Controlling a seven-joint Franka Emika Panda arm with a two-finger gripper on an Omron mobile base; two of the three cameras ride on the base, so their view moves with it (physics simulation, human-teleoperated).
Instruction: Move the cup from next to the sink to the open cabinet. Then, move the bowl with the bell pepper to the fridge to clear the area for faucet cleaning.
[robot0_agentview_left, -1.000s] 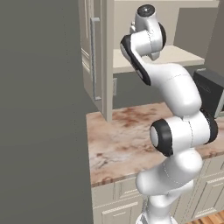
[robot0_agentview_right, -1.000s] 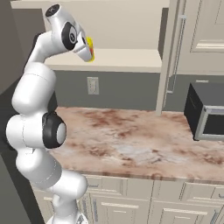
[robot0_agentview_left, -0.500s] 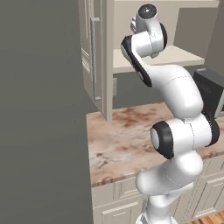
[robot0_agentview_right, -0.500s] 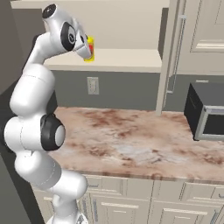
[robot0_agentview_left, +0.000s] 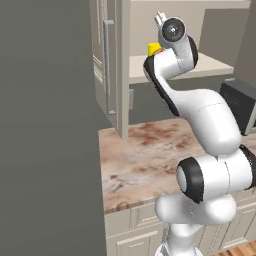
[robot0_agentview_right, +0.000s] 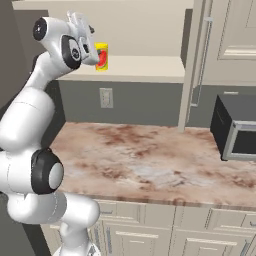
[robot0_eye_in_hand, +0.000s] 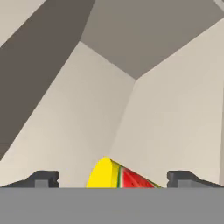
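Left base view: we find the cup (robot0_agentview_left: 153, 48) as a yellow sliver on the open cabinet (robot0_agentview_left: 220, 64) shelf, mostly hidden behind the arm's upper link. Half a second back that sliver was not visible here; the wrist has swung slightly and uncovered it.

Right base view: the cup (robot0_agentview_right: 101, 56), yellow with a red patch, stands upright on the shelf, just beside the gripper (robot0_agentview_right: 90, 45). Earlier it already stood upright, partly hidden by the hand; now it looks level and resting on the board. The microwave (robot0_agentview_right: 235, 127) sits well apart on the counter (robot0_agentview_right: 135, 155).

Hand view: the cup (robot0_eye_in_hand: 116, 175) lies low between the fingertips (robot0_eye_in_hand: 41, 178), which are spread wide with clear gaps on both sides, so we read the jaws as parted and the cup released.

Our judgement: the cabinet step is essentially done; the retreat and the bowl come next.
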